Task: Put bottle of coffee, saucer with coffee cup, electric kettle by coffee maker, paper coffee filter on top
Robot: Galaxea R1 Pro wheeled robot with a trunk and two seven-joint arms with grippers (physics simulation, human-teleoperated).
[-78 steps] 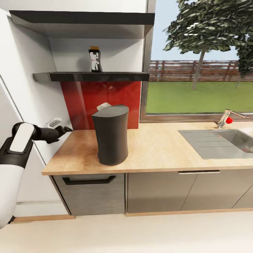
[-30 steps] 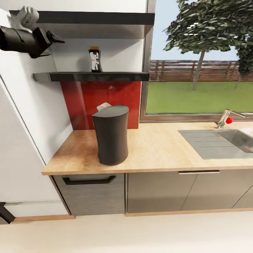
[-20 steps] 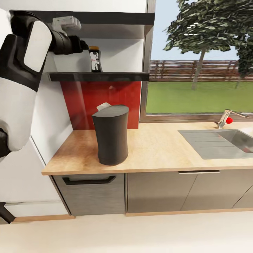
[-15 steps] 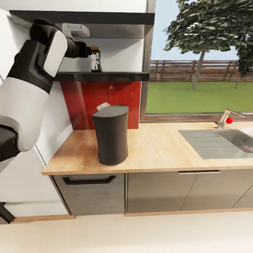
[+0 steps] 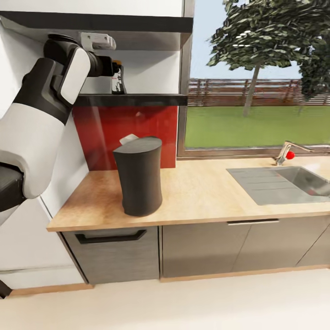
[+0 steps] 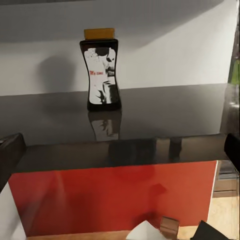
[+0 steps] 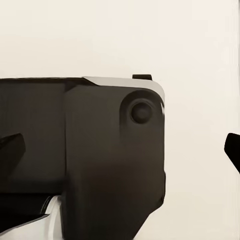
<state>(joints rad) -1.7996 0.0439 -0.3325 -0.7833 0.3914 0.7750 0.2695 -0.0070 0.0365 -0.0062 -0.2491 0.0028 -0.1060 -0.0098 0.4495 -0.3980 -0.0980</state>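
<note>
Bottle (image 6: 100, 70) stands upright on the shelf (image 6: 165, 107), above the coffee maker (image 5: 137, 176) — likely rigid, light and top-heavy, best pinched at its narrow waist — with the left gripper (image 5: 111, 69) spread wide just short of it, untouching; right gripper's state can't be told.

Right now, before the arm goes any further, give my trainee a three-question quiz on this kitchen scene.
1. True or false: the bottle of coffee stands upright on the shelf.
2. What stands on the countertop below the shelf?
A. an electric kettle
B. the coffee maker
C. a saucer
3. Fill in: the left gripper is raised level with the ____.

Key:
1. True; it stands on the dark shelf with its yellow cap uppermost.
2. B.
3. Shelf, with the fingers apart and the bottle ahead of them, not gripped.
</note>
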